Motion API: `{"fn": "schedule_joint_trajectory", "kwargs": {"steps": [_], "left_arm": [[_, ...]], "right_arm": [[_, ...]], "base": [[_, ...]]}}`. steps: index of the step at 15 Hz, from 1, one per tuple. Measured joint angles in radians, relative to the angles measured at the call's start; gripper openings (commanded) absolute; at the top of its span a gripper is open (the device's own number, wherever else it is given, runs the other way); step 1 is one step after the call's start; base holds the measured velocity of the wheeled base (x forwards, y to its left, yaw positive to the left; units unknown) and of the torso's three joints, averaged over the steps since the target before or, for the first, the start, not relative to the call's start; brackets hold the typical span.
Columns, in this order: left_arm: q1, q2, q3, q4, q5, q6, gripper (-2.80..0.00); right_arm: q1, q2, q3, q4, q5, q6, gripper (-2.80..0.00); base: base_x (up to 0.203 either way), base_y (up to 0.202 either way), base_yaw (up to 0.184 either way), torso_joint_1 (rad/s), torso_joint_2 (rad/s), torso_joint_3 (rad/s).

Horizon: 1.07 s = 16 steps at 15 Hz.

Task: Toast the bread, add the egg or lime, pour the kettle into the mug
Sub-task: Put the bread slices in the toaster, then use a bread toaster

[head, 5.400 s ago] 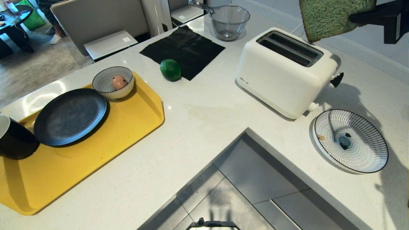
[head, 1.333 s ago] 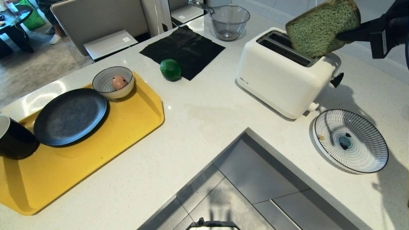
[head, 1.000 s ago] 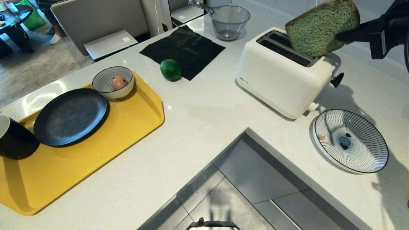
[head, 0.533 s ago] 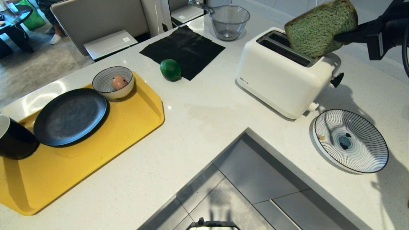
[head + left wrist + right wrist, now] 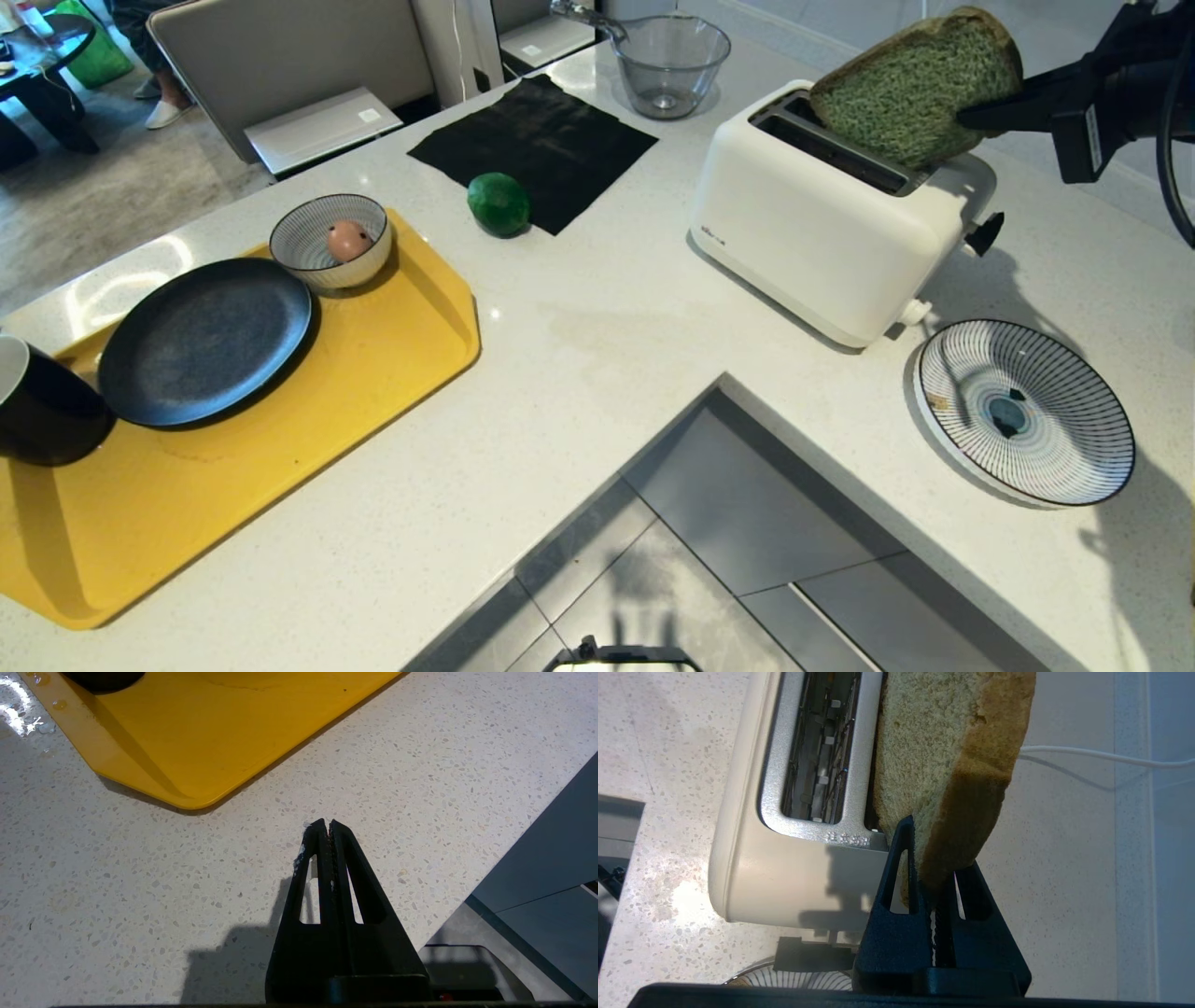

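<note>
My right gripper (image 5: 931, 877) was clamped on one corner of the thick, pale green slice of bread (image 5: 910, 93) with the dark crust. The bread stuck out past my fingertips, tilted, with its far low edge right at the back slot of the boxy white toaster (image 5: 826, 219). I could not tell if that edge was already inside the slot or only resting on the shiny rim. I think the bread had to stand up straighter and line up with the long slot before it could slide down. The slot ran long-ways away from my gripper, and so did the slice.

Just under my right gripper sat the white-and-blue striped plate (image 5: 1025, 411) on the speckled white surface (image 5: 597, 373). The round green lime (image 5: 499, 203) lay well off to the left of the toaster, on the edge of a black cloth (image 5: 537, 140). The short black mug (image 5: 37, 406) was farthest away, on the yellow tray (image 5: 280, 448).

My left gripper (image 5: 327, 828) was closed on nothing, some way above the surface, near a corner of the tray. Nothing stood between the bread and the slot.
</note>
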<state>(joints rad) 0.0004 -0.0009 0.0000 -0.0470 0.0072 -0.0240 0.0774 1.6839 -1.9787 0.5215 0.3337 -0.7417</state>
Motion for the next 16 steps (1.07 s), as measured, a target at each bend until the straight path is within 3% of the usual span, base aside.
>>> {"fn": "schedule_joint_trajectory", "kwargs": {"steps": [3, 4, 16], "left_arm": [[0.000, 0.000, 0.000, 0.000, 0.000, 0.000, -2.80], [0.000, 0.000, 0.000, 0.000, 0.000, 0.000, -2.80], [0.000, 0.000, 0.000, 0.000, 0.000, 0.000, -2.80]], "right_arm": [[0.000, 0.006, 0.000, -0.001, -0.052, 0.000, -2.80], [0.000, 0.008, 0.000, -0.001, -0.054, 0.001, 0.00], [0.019, 0.019, 0.000, -0.027, -0.047, 0.012, 0.00]], "base": [[0.000, 0.000, 0.000, 0.000, 0.00, 0.000], [0.000, 0.000, 0.000, 0.000, 0.00, 0.000], [0.000, 0.000, 0.000, 0.000, 0.00, 0.000]]}}
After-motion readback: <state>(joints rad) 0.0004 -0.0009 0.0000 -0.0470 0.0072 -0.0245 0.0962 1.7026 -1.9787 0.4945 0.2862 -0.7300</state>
